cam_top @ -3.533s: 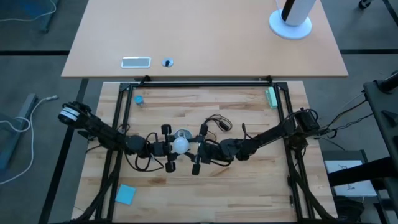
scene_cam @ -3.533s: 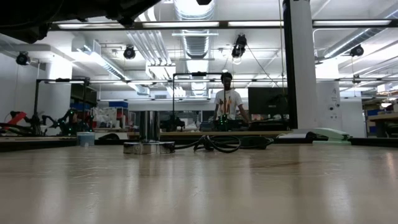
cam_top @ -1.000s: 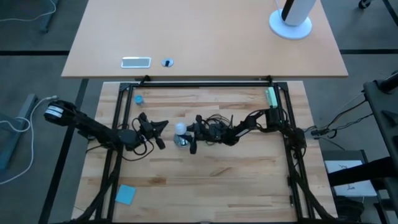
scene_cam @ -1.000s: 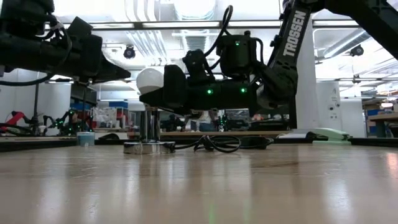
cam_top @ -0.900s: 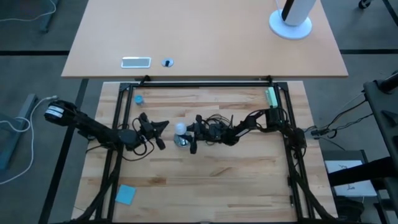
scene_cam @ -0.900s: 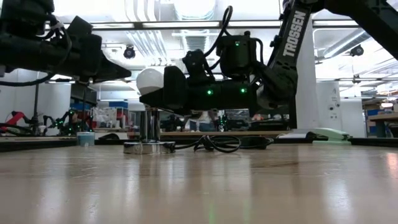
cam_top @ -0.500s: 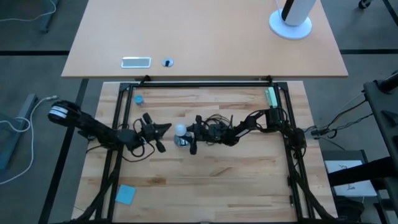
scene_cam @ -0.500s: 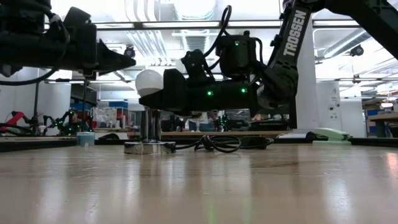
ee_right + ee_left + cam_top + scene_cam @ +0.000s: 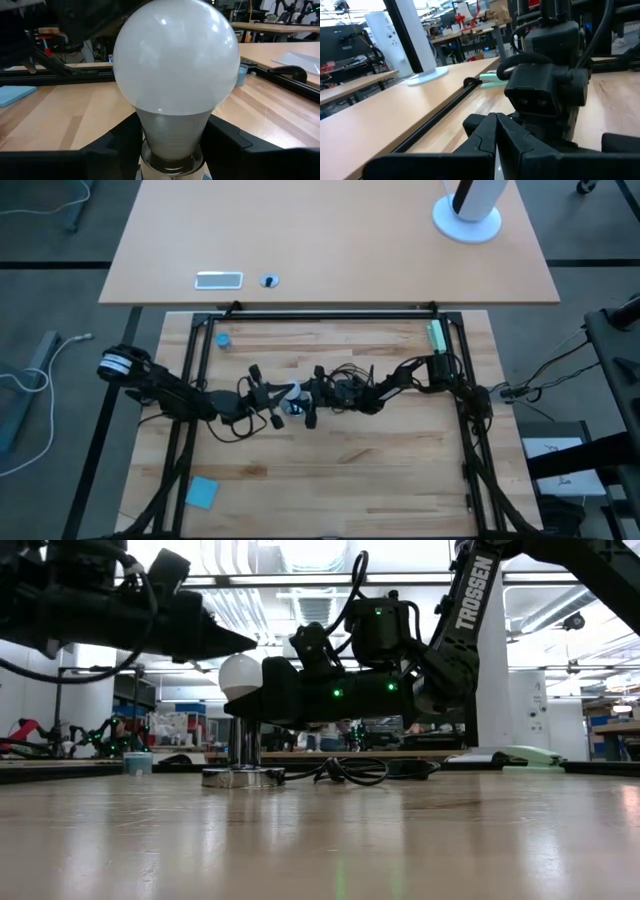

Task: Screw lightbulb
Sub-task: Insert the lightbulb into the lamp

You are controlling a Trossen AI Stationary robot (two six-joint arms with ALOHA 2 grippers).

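Observation:
The white frosted lightbulb (image 9: 240,675) stands upright, glass end up, over the silver socket disc (image 9: 240,778) and its short upright barrel (image 9: 244,745). It fills the right wrist view (image 9: 175,60) and shows in the high view (image 9: 290,392) at mid table. My right gripper (image 9: 299,398) is shut on it. The bulb's screw base is mostly hidden between the fingers. My left gripper (image 9: 250,642) is shut and empty. It points at the bulb from the table's left, its tips (image 9: 281,394) just beside the glass. I cannot tell if it touches. My right gripper pinches the bulb's grey neck (image 9: 172,131), just below the glass, between its two fingers (image 9: 117,147). The fingers lie level and come from the table's right side. The bulb stands upright in the hold, its lower end over the socket barrel; whether it sits in the barrel is hidden.
The socket's black cord (image 9: 347,374) coils to the right of the bulb. A small blue cap (image 9: 222,339) lies at the far left, a blue pad (image 9: 201,492) near left, and a green block (image 9: 436,336) far right. A black frame rail (image 9: 330,313) borders the far edge.
My left gripper has gone toward the table's right edge, up to the bulb, and its tips now stand beside the glass. My right gripper has brought the bulb down over the socket.

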